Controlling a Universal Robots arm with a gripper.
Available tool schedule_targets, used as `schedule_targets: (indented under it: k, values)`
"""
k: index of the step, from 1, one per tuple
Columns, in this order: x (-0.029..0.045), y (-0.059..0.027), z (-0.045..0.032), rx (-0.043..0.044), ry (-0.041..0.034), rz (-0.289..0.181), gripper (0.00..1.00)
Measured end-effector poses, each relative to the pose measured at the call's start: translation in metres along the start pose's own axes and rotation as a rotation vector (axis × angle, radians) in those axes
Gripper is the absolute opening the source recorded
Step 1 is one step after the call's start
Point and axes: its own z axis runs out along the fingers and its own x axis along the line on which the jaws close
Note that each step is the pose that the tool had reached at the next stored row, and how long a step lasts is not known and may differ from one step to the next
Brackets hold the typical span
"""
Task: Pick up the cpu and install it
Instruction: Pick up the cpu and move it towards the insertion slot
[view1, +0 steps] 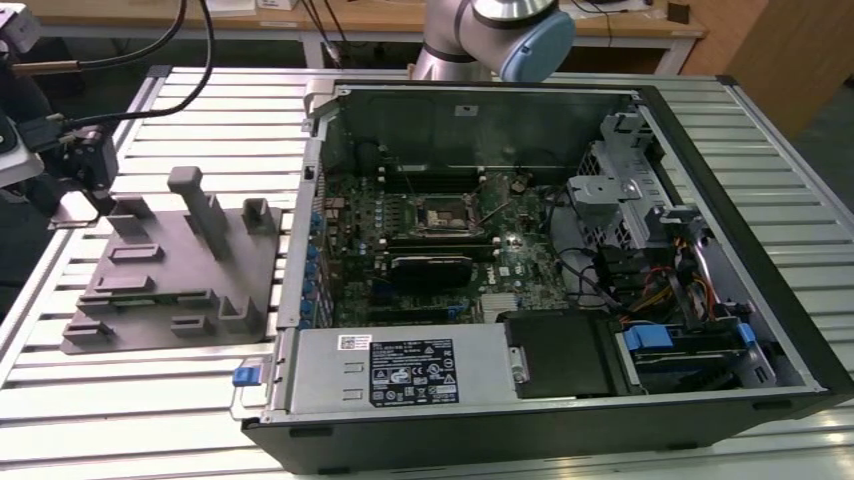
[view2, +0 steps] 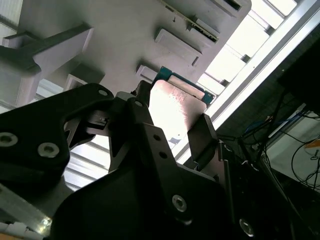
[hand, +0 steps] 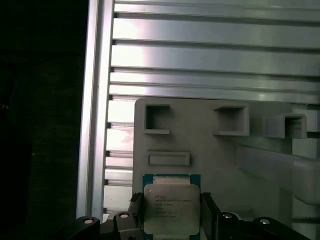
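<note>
The cpu (hand: 171, 209), a small square chip with a silvery metal top and a green rim, is held in my gripper above the grey fixture block (hand: 200, 135). In both wrist views my gripper (hand: 171, 197) has one black finger against each side of the chip. The second wrist view shows the cpu (view2: 175, 107) glaring bright between the fingers (view2: 202, 132). In the exterior view the gripper (view1: 83, 195) hangs over the fixture block (view1: 174, 270) at the exterior view's far left. The dark metal-framed socket (view1: 438, 215) sits on the motherboard inside the open computer case (view1: 747, 230).
The fixture block carries several upright posts (view1: 200, 205) and small pockets (hand: 157, 119). It rests on a slatted aluminium table (view1: 160, 400). Cables (view1: 147, 50) run to the wrist. A power supply (view1: 400, 368), drive cage and wiring fill the case around the motherboard.
</note>
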Motion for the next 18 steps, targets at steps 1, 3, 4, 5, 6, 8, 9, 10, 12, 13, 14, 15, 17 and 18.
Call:
schedule_targets:
  k: [1, 3, 4, 5, 6, 8, 9, 10, 12, 13, 14, 15, 17, 18]
  values:
    - [0.0, 0.0, -0.001, 0.0, 0.0, 0.0, 0.54]
    - [0.0, 0.0001, -0.0029, 0.0, -0.0001, 0.0, 0.54]
    - [0.0, 0.0002, -0.0039, 0.0, -0.0001, 0.0, 0.54]
    - [0.0, 0.0002, -0.0048, 0.0, 0.0, 0.0, 0.54]
    - [0.0, 0.0002, -0.0058, 0.0001, 0.0001, 0.0, 0.54]
    - [0.0001, 0.0003, -0.0077, 0.0, -0.0001, 0.0, 0.54]
    - [0.0001, 0.0003, -0.0086, 0.0, -0.0001, 0.0, 0.54]
    - [0.0001, 0.0004, -0.0095, 0.0, -0.0001, 0.0, 0.54]
    - [0.0001, 0.0005, -0.0117, 0.0, 0.0, 0.0, 0.54]
    - [0.0001, 0.0005, -0.0129, 0.0, -0.0001, 0.0, 0.54]
    - [0.0001, 0.0006, -0.0144, 0.0, 0.0, 0.0, 0.54]
    - [0.0001, 0.0006, -0.0157, 0.0, 0.0, 0.0, 0.54]
    - [0.0001, 0.0008, -0.0186, 0.0, 0.0, 0.0, 0.54]
    - [0.0002, 0.0008, -0.0202, 0.0, -0.0001, 0.0, 0.54]
